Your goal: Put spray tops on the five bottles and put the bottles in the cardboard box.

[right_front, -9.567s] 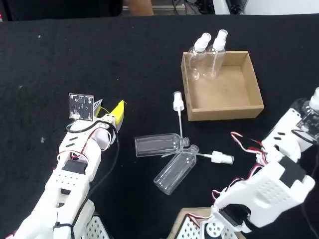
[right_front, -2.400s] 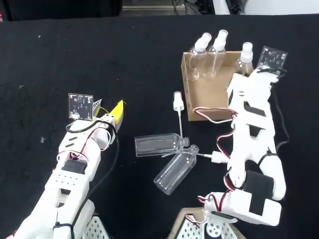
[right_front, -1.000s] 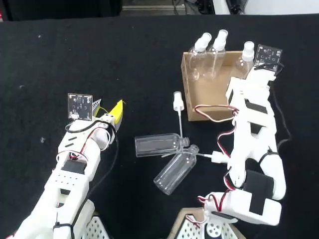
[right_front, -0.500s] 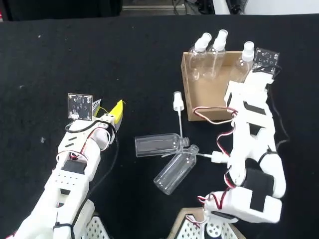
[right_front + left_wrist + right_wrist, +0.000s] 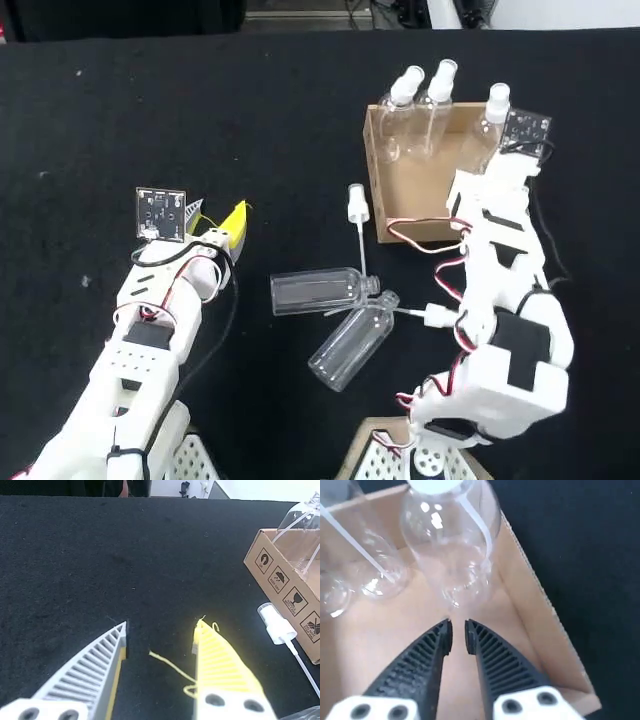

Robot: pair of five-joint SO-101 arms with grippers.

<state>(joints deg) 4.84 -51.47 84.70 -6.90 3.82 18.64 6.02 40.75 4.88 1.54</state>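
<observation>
1. Black cloth-covered table (image 5: 120, 100) under both arms, with an open brown cardboard box (image 5: 376, 190) set toward its far right edge.
2. Inside the box: a pair of clear plastic bottles with white spray tops (image 5: 398, 125) leaning in the far left corner, and a third capped clear bottle (image 5: 451, 545) upright in the far right corner.
3. Right gripper (image 5: 456, 625) over the box floor, just short of the third capped bottle. Black fingers drawn almost together, nothing between them, bottle standing free.
4. Left gripper (image 5: 161, 626) low over the table, left of its middle. Grey and yellow fingers spread apart, empty.
5. Outstanding near the table's middle: first uncapped clear bottle (image 5: 315, 291) and second uncapped clear bottle (image 5: 350, 347), both on their sides, necks close together.
6. Loose white spray top with dip tube (image 5: 357, 205) just beside the box's left wall. Second loose spray top (image 5: 443, 318) beyond the necks, partly behind the right arm.
7. Judged step: third of five boxed, that placement complete, fourth bottle not yet begun.
8. Next move, as judged: right arm lifted out of the box without tipping the third bottle. Then one lying bottle steadied by one gripper and a dip tube threaded into its narrow neck by the other. Rolling of the round bottles likely, so a firm hold needed.
</observation>
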